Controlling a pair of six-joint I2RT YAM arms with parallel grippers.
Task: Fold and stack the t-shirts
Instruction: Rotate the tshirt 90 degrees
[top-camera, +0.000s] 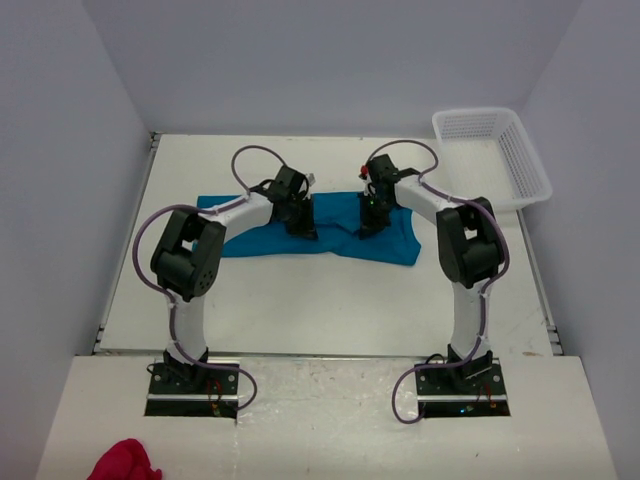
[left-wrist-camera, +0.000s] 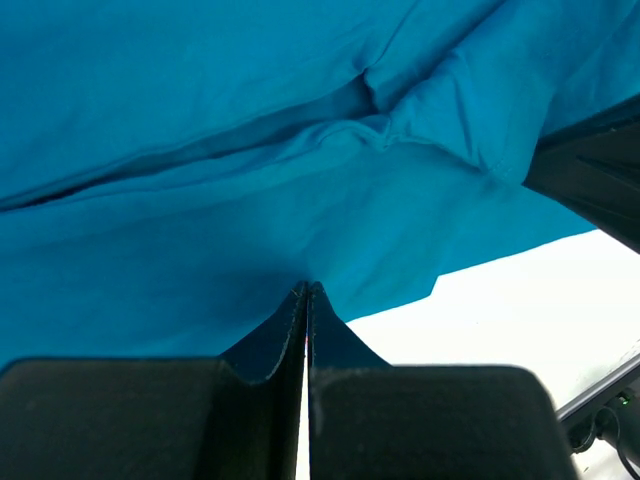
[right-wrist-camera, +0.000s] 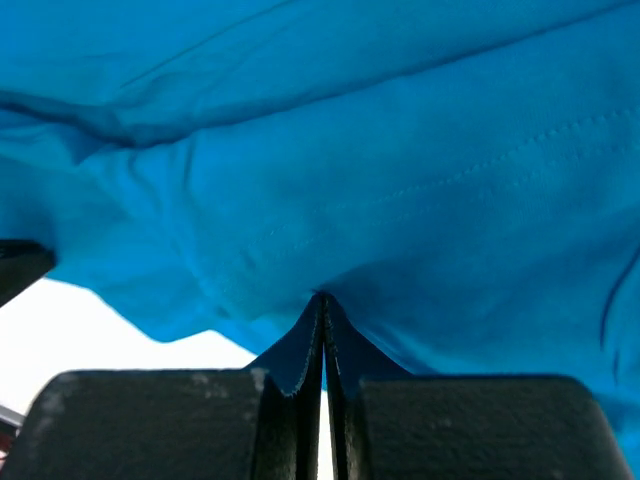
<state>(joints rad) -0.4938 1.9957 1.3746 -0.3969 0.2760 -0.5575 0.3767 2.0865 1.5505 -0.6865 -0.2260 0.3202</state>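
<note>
A plain teal-blue t-shirt (top-camera: 390, 238) lies spread across the middle of the white table (top-camera: 300, 300), partly bunched. My left gripper (top-camera: 302, 230) is down on its middle-left part. In the left wrist view the jaws (left-wrist-camera: 308, 288) are pressed together, their tips over the t-shirt (left-wrist-camera: 250, 150). My right gripper (top-camera: 368, 228) is down on the shirt's middle-right part. In the right wrist view its jaws (right-wrist-camera: 322, 296) are shut too, with blue fabric (right-wrist-camera: 400, 180) caught at the tips. The two grippers stand close together, side by side.
A white mesh basket (top-camera: 495, 160) stands at the table's back right corner. A crumpled red cloth (top-camera: 125, 462) lies at the bottom left, beside the left arm's base. Grey walls close in the table on three sides.
</note>
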